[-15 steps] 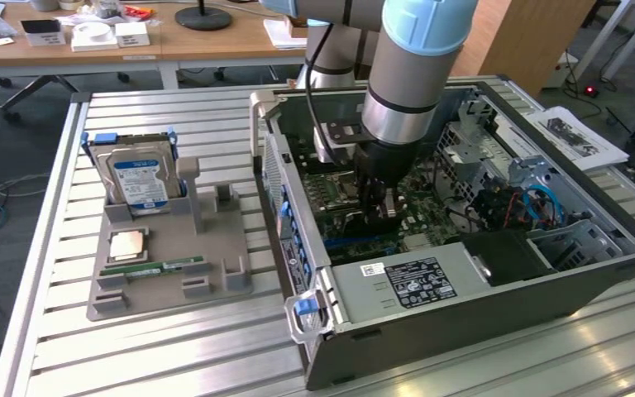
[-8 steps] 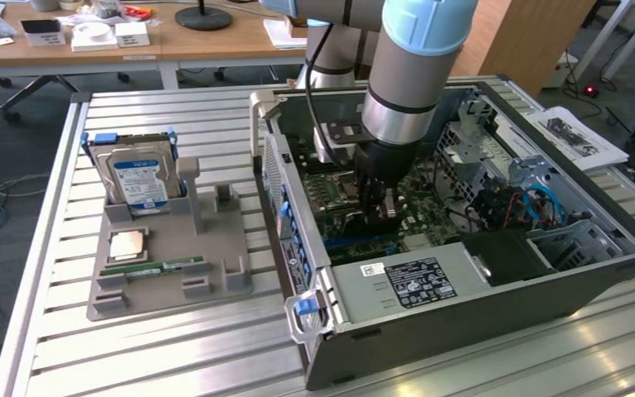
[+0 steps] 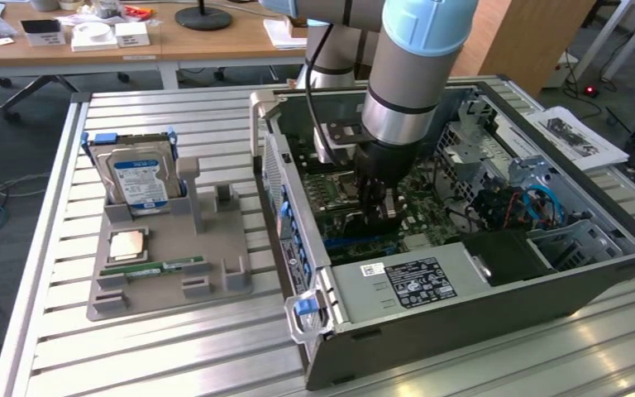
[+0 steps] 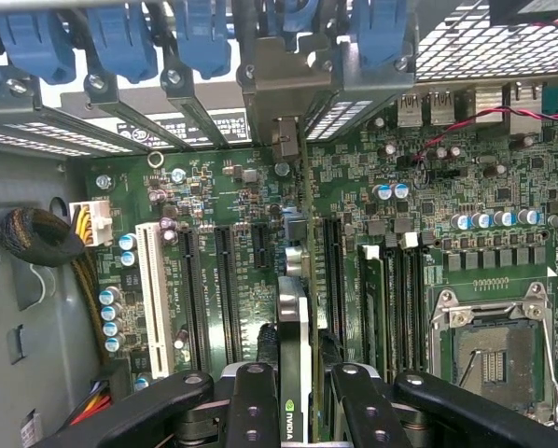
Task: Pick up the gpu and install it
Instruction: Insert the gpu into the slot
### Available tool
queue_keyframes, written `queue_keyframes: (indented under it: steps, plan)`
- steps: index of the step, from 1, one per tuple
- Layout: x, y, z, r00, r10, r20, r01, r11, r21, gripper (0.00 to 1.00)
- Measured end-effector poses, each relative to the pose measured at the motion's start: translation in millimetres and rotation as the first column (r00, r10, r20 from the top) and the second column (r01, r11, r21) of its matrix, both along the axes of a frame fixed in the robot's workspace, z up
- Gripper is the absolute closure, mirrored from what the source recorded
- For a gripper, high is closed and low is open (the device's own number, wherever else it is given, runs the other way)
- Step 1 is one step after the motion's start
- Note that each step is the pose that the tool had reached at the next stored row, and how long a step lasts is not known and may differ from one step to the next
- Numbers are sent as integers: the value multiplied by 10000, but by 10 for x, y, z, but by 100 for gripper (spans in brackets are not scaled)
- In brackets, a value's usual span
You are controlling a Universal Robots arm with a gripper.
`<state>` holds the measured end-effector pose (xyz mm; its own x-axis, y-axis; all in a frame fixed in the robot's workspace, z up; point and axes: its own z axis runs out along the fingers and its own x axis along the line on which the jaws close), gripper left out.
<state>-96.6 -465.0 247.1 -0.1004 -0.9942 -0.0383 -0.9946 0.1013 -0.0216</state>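
Observation:
My gripper (image 4: 298,397) is shut on the gpu (image 4: 293,313), a thin dark card seen edge-on with a green logo on its near edge. The card runs lengthwise over the green motherboard (image 4: 223,187), between the long black expansion slots (image 4: 228,289), and its far end points at the rear bracket openings (image 4: 284,140). Whether it sits in a slot I cannot tell. In the exterior view the arm reaches down into the open computer case (image 3: 494,306), with the gripper (image 3: 382,205) low over the board.
Blue retention clips (image 4: 120,37) line the case's rear wall. A white slot (image 4: 153,289) and a cable bundle (image 4: 41,238) lie on one side of the card, the CPU socket (image 4: 489,345) on the other. Beside the case, a grey tray (image 3: 224,285) holds a hard drive (image 3: 141,178) and RAM stick (image 3: 169,269).

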Motion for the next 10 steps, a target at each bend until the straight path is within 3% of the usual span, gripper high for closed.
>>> queue_keyframes:
  steps: [10]
  plan:
    - [-1, -1, -23, 10000, 0, -3, 0, 10000, -3, 73]
